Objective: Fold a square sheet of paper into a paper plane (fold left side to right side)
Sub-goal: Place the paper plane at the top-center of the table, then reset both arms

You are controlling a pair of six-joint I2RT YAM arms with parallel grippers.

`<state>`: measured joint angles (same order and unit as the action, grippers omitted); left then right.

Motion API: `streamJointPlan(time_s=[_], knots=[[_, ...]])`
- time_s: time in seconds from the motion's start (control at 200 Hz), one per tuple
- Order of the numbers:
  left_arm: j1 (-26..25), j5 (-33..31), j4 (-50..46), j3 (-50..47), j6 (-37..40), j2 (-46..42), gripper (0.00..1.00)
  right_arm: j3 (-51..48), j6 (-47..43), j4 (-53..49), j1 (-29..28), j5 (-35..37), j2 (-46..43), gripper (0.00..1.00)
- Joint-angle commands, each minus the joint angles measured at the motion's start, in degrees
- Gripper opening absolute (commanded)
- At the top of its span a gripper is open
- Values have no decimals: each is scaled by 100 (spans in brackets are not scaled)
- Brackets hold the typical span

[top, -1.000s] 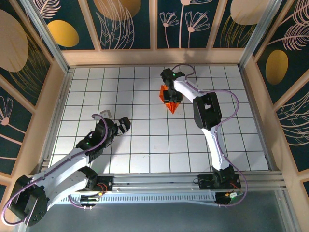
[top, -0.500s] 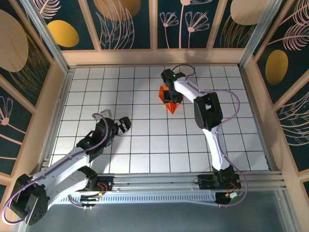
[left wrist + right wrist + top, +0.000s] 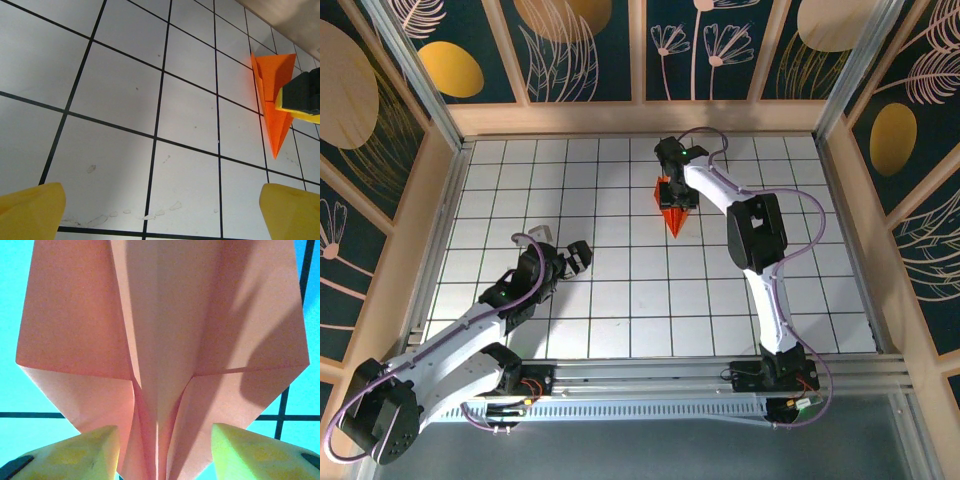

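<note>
White gridded table (image 3: 520,180); orange paper plane (image 3: 674,217) lying on it.

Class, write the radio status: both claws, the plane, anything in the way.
Left claw open, over bare tiles. Right claw open, straddling plane's centre fold. Plane folded, lying on tiles.

The orange paper plane (image 3: 676,216), a creased dart, points nearward on far-centre tiles (image 3: 620,200).

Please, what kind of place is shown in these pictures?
Probably a robot test cell. A white table with a black grid is closed in by patterned panels in a wooden frame, and two robot arms stand on a metal rail at its near edge.
</note>
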<state>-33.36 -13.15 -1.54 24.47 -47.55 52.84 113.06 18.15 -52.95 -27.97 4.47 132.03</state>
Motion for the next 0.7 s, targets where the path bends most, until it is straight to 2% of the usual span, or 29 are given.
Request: streamJointPlan(time_s=[0.0, 0.13, 0.325, 0.556, 0.696], knots=[[34, 57, 31, 198, 92, 42, 99, -86, 48, -101, -86, 38, -345, 51], [32, 25, 40, 234, 114, 51, 99, -140, 57, -136, -154, 117, -568, 53], [36, -154, 40, 306, 130, 85, 99, -651, 31, 18, -296, 269, -1262, 63], [40, -653, -72, 440, 241, 173, 99, -2470, -39, 785, -258, 690, -3023, 78], [78, -1032, -110, 572, 410, 192, 99, -3845, -110, 1757, -155, 717, -4286, 87]])
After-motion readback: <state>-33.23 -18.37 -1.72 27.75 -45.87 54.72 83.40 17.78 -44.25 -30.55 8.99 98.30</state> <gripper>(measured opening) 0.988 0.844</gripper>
